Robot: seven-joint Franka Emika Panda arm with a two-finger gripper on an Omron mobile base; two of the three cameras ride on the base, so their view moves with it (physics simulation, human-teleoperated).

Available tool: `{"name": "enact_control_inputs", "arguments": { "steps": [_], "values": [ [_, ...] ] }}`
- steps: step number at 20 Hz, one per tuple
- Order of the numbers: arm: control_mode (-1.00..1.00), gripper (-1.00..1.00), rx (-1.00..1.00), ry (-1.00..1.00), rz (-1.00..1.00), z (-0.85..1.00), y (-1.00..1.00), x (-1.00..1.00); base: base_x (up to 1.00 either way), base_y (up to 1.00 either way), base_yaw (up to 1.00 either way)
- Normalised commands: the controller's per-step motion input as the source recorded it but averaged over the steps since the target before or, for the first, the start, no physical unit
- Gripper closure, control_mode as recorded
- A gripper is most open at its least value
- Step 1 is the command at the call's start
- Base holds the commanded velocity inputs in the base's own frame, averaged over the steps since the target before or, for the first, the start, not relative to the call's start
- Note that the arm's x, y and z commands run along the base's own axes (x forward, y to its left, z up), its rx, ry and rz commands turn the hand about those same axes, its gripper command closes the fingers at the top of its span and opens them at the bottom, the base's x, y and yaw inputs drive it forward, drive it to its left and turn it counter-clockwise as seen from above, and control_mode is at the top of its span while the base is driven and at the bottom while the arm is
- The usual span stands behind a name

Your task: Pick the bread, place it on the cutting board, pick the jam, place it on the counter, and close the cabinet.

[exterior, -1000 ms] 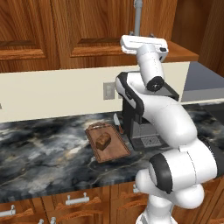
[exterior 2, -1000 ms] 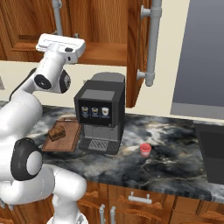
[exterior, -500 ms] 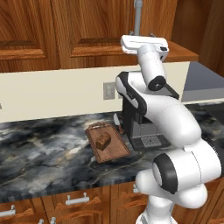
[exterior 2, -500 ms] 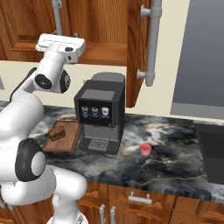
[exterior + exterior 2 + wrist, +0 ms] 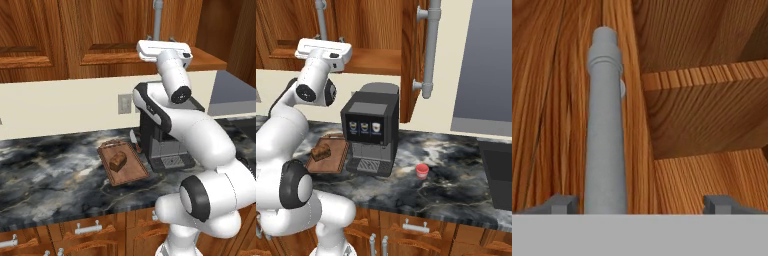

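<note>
the bread [image 5: 118, 160] lies on the cutting board [image 5: 131, 171], a small brown loaf near the board's middle. the board rests flat on the dark marble worktop [image 5: 50, 170], its handle end toward the wall, just left of the black coffee machine [image 5: 370, 131]. the jam [image 5: 422, 171] stands on the worktop to the right of the machine, apart from it, upright on the marble. above, the cabinet [image 5: 100, 35] hangs over the worktop; in the right base view one of its doors stands swung out, edge-on, with a long grey tube handle [image 5: 431, 47] on it. the gripper [image 5: 641, 202] is raised up at cabinet height, close against the wood. in the hand view a grey tube handle [image 5: 605, 125] runs up between the two fingertips [image 5: 562, 203], nearer the left one, and the jaws are spread wide, released, grasping nothing.
</note>
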Motion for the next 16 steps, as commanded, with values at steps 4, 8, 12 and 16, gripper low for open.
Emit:
{"name": "enact_control_inputs", "arguments": {
  "steps": [4,8,12,16],
  "values": [
    [-1.0,-1.0,0.0,0.0,0.07,0.0,0.26,0.0,0.0,0.0,0.0],
    [-1.0,-1.0,0.0,0.0,0.02,0.0,0.06,0.0,0.0,0.0,0.0],
    [-1.0,-1.0,0.0,0.0,0.0,0.0,-0.05,0.0,0.0,0.0,0.0],
    [-1.0,-1.0,0.0,0.0,0.0,0.0,-0.07,0.0,0.0,0.0,0.0]
  ]
}}
